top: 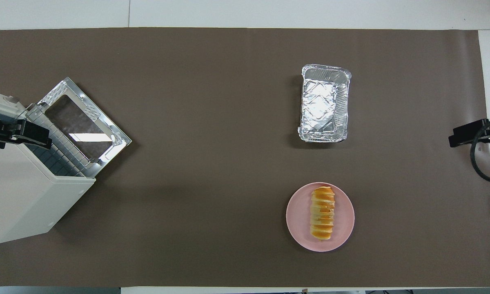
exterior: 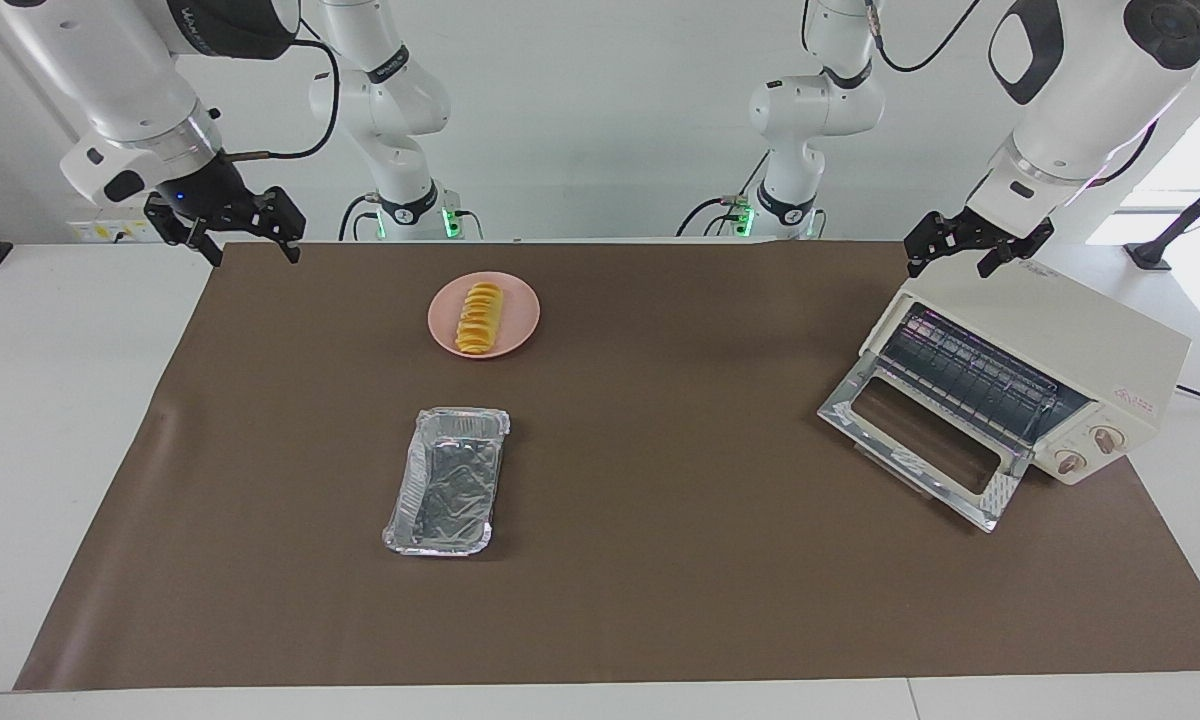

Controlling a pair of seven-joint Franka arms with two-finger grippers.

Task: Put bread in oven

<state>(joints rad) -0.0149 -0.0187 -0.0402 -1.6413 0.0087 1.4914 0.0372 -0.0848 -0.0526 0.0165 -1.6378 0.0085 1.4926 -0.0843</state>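
Bread (exterior: 479, 318) untouched on its pink plate (exterior: 520, 318); the task has not started.

It lies near the desk (exterior: 660, 600) edge closest to the robots, toward the right arm's end, with the foil tray (exterior: 447, 482) farther out. The oven (exterior: 1060, 350) sits at the left arm's end with its door (exterior: 915, 440) dropped open and the rack bare. Both hands are wide and carry nothing: the right hand (exterior: 245, 240) hangs over its corner of the desk, the left hand (exterior: 950, 256) over the oven's top. The first step is probably the pick: the right hand should drop over the loaf and close across its narrow width.
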